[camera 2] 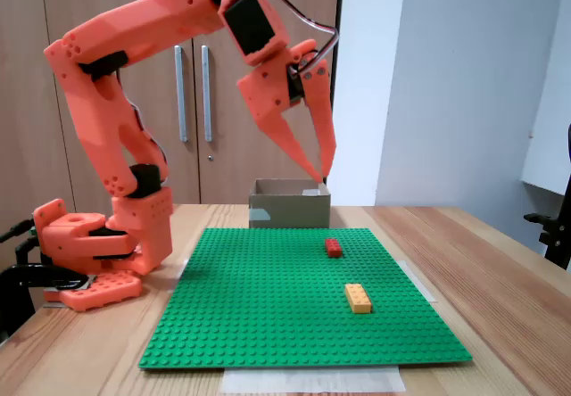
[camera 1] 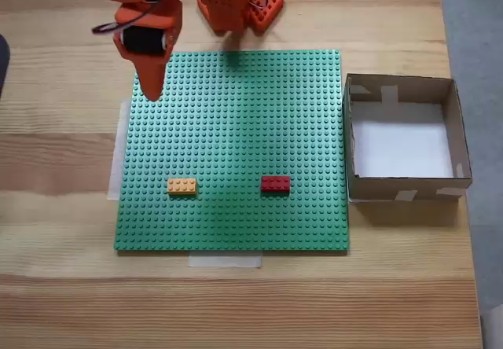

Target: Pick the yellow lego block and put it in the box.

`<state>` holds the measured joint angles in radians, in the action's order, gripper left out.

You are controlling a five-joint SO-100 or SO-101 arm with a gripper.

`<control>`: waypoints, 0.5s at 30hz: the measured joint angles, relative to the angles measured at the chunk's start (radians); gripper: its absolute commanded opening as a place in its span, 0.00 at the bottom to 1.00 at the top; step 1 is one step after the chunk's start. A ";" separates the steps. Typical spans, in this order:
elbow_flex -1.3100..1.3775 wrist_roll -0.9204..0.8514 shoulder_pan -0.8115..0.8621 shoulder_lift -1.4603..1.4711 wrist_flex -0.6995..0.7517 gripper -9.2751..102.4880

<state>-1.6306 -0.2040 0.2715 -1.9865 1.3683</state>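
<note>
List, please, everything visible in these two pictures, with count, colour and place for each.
yellow lego block: one, yellow-orange, on the green baseplate, toward its lower left in the top-down fixed view.
red brick: one, red, on the baseplate, right of the yellow block in that view.
baseplate: one, green, studded, taped to the table.
box: one, brown cardboard with white floor, open-topped, nothing inside, just right of the baseplate.
table: one, light wood, under everything.
cupboard doors: two, brown with metal handles, behind the arm in the side fixed view.
arm: one, orange, base at the table's far edge.
gripper: one, orange, closed, raised above the baseplate, holding nothing.
</note>
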 measured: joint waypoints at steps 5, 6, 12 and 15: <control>0.074 0.032 0.034 0.169 -0.025 0.13; 0.084 0.029 0.038 0.190 -0.034 0.13; 0.097 0.006 0.041 0.318 -0.057 0.16; 0.100 -0.014 0.048 0.374 -0.057 0.18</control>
<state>-1.5309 -0.2178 0.3191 -1.6122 1.3116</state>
